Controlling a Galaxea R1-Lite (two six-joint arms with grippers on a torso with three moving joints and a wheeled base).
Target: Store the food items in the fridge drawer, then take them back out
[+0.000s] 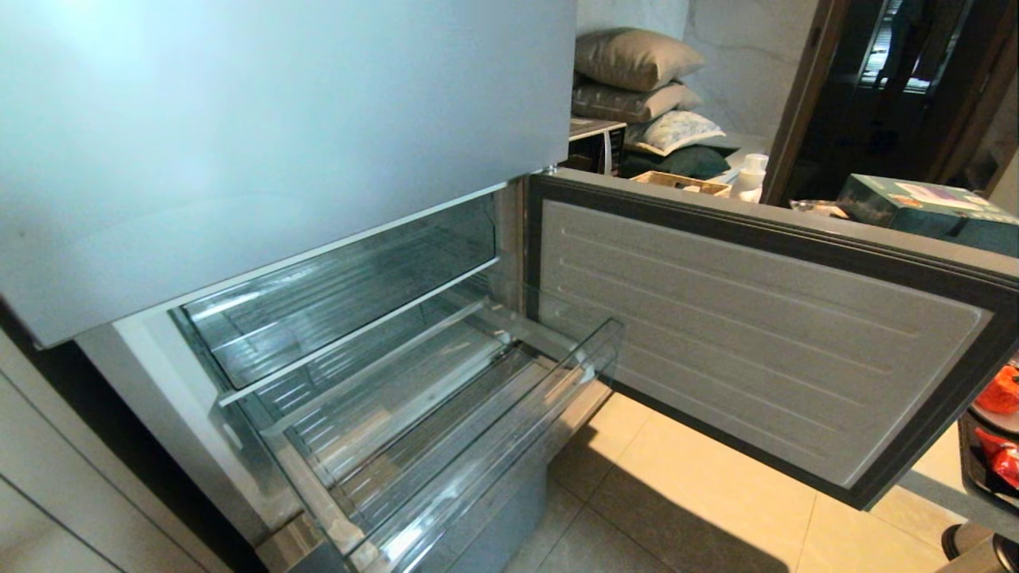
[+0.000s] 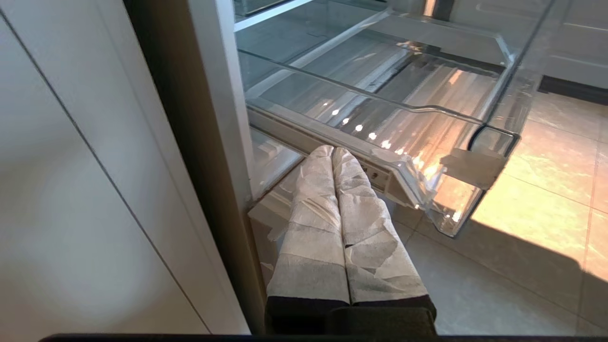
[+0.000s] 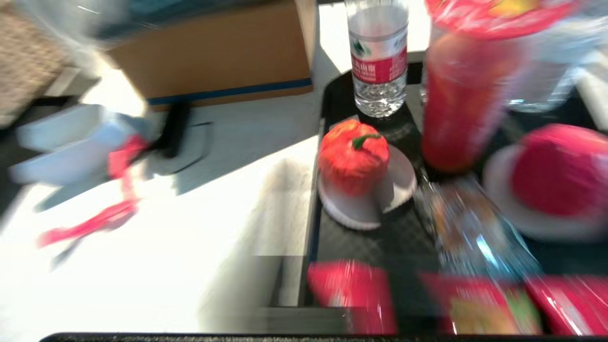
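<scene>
Fridge drawer [image 1: 446,430] pulled out, empty. Left end effector [image 2: 332,154] pressed together just below it. Orange-red fruit [image 3: 354,161] on tray [image 3: 380,247]; right end effector open; how far, and whether it is moving, cannot be told.

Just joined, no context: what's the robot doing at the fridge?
The fridge drawer is pulled out and empty, the lower door swung open. The left gripper is shut and parked low by the drawer's front corner. The right wrist view looks over a black tray on a side table, where the orange-red fruit and red fruit sit on white dishes beside a water bottle. Nothing is stored yet.
</scene>
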